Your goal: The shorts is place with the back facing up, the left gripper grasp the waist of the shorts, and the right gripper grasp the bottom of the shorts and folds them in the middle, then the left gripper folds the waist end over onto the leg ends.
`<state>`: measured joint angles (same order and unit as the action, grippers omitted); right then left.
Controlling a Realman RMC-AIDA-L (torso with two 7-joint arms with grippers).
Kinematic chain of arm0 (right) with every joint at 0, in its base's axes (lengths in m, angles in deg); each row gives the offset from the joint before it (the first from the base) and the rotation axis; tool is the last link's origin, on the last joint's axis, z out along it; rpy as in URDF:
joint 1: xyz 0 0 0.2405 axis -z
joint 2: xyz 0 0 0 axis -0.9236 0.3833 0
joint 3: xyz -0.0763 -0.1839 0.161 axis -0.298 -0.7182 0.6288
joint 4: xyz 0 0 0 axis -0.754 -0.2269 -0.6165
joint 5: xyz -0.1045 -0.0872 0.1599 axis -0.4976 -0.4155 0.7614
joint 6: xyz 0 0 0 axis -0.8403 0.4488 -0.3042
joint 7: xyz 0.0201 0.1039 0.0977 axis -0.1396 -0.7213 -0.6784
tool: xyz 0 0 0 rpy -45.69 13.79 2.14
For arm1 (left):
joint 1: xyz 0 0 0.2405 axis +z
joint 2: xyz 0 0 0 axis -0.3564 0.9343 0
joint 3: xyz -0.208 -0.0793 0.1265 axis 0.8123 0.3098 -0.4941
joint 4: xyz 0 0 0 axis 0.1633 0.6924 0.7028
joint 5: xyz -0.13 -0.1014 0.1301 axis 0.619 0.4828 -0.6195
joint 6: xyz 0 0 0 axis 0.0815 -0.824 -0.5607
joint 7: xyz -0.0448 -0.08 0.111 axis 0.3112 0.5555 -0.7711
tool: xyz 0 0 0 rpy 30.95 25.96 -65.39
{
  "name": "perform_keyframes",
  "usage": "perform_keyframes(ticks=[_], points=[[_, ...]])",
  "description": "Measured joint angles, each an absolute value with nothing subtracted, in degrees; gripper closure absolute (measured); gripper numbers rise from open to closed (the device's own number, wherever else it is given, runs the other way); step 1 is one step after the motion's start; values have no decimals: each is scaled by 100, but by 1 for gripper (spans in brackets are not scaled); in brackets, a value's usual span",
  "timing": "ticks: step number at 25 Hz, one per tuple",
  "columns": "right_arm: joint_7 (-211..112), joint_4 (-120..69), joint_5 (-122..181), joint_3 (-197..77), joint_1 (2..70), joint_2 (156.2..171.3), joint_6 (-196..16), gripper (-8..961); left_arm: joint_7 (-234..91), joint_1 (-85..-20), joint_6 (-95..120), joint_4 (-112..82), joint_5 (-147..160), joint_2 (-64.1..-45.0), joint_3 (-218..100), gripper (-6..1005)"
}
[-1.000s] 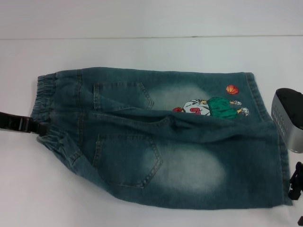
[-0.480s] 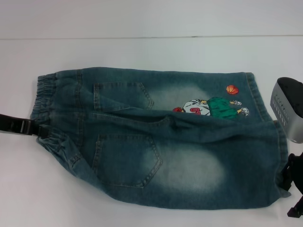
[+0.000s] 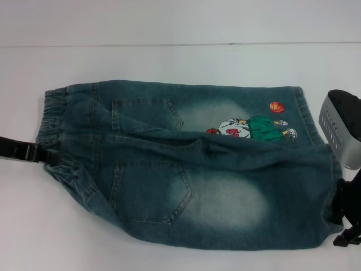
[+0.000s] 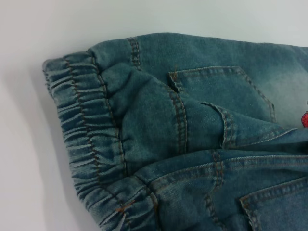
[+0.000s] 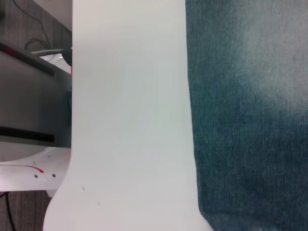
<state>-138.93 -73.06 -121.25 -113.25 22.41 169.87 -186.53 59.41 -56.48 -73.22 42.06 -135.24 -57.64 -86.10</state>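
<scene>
**Shorts not yet folded, a gripper at each end**

The shorts point(image 3: 186, 164) lie on the white table point(image 3: 169, 62), back pockets up, the near half spread out beside the far half with a crease along the middle. The left gripper point(image 3: 48, 153) reaches in from the left and pinches the waist point(image 3: 53, 121) at the gathered band. The right gripper point(image 3: 341, 212) sits at the hems point(image 3: 330, 186) on the right edge; its fingers are apart; whether they are closing cannot be told. The player patch point(image 3: 248, 129) shows on the far leg.

No legible text; red marks on shorts point(image 3: 186, 169) patch point(image 3: 248, 127) unreadable
</scene>
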Motion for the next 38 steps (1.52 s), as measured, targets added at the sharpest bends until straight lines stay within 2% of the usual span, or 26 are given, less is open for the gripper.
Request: perform_keyframes(ticks=[1,6,8,14,20,25,31,35,38], points=[[-13890,-7306,-12116,-11324,2242,16987,-18651,294,5941,-5648,-7322,4206,-13524,-5765,-8610,970],[-13888,-7306,-12114,-11329,2250,16987,-18630,517,5941,-5648,-7322,4205,-13524,-5771,-8610,970],[-13888,-7306,-12114,-11330,2256,16986,-18627,749,5941,-5648,-7322,4205,-13524,-5773,-8610,970],[-13835,-7306,-12109,-11293,2275,16956,-18620,906,5941,-5648,-7323,4206,-13521,-5773,-8610,971],[-13478,-7306,-12111,-10570,2299,16870,-18641,906,5946,-5648,-7400,4222,-13334,-5772,-8568,970],[-12507,-7206,-11829,-9064,2470,16675,-18719,907,5927,-5564,-7322,4239,-12977,-5764,-8431,971],[-11866,-6752,-9914,-8161,3155,16424,-18101,907,5880,-5443,-7204,4235,-12459,-5790,-8235,971],[-11535,-6276,-8852,-8055,3554,16391,-17462,907,5810,-5267,-6801,4166,-11920,-5840,-8194,970],[-11412,-5873,-8144,-7853,3743,16443,-16970,906,5535,-5104,-6288,3972,-11455,-5921,-8212,970]])
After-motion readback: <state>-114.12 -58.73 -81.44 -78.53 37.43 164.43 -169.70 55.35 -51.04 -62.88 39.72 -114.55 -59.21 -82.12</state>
